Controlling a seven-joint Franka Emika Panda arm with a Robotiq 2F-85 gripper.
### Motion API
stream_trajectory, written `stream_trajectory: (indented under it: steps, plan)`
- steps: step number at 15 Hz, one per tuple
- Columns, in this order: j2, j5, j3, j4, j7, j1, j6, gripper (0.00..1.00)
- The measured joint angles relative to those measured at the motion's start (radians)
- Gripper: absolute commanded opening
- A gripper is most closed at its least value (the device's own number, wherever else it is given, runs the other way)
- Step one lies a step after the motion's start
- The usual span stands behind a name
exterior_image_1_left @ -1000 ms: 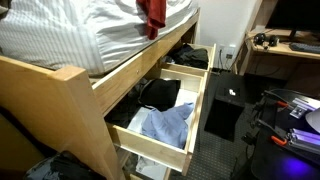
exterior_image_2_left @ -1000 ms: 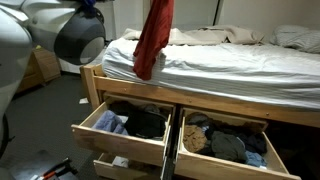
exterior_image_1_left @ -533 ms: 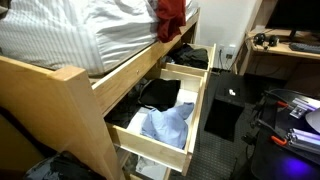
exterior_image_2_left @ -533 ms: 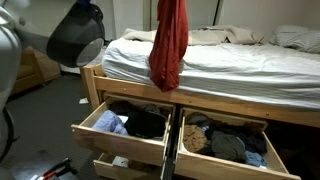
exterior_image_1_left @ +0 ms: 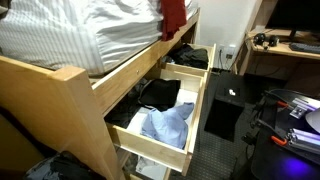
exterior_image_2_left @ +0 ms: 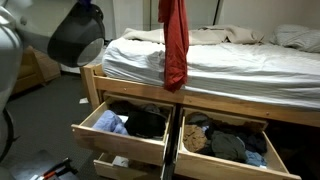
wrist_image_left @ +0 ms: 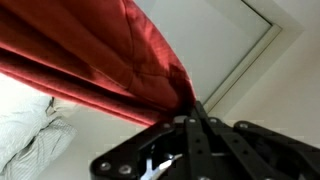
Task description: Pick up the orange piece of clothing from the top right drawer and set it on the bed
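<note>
I count in an exterior view: one red piece of clothing (exterior_image_2_left: pixel 175 45), one bed (exterior_image_2_left: pixel 240 72), and two open drawers in the top row, the top right drawer (exterior_image_2_left: pixel 222 170) and the left drawer (exterior_image_2_left: pixel 115 144). One light blue shirt (exterior_image_2_left: pixel 110 124). Wrist view: one red piece of clothing.

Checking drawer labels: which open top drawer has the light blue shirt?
The drawer nearer the robot arm; its blue shirt lies beside black clothes. The other drawer holds mostly dark clothes.
</note>
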Motion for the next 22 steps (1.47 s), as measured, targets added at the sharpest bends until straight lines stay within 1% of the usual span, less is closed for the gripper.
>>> stream_trajectory:
  steps: [1,2,4,7,10,12,15,19,22]
  plan:
    - [0.01,-0.003,-0.017,0.017,0.0,0.027,-0.01,0.0]
    - [0.026,-0.008,-0.05,0.056,0.0,0.078,-0.029,0.0]
    - [0.077,-0.022,-0.126,0.148,-0.001,0.206,-0.052,0.0]
    - [0.163,-0.053,-0.201,0.27,-0.043,0.363,-0.067,0.0]
    - [0.235,-0.076,-0.256,0.376,-0.085,0.481,-0.065,0.0]
    - [0.271,-0.076,-0.271,0.421,-0.113,0.529,-0.066,0.0]
    - [0.312,-0.076,-0.288,0.46,-0.139,0.569,-0.066,0.0]
    - [0.321,-0.077,-0.304,0.501,-0.176,0.602,-0.011,0.0]
    - [0.322,-0.077,-0.313,0.515,-0.178,0.612,-0.012,0.0]
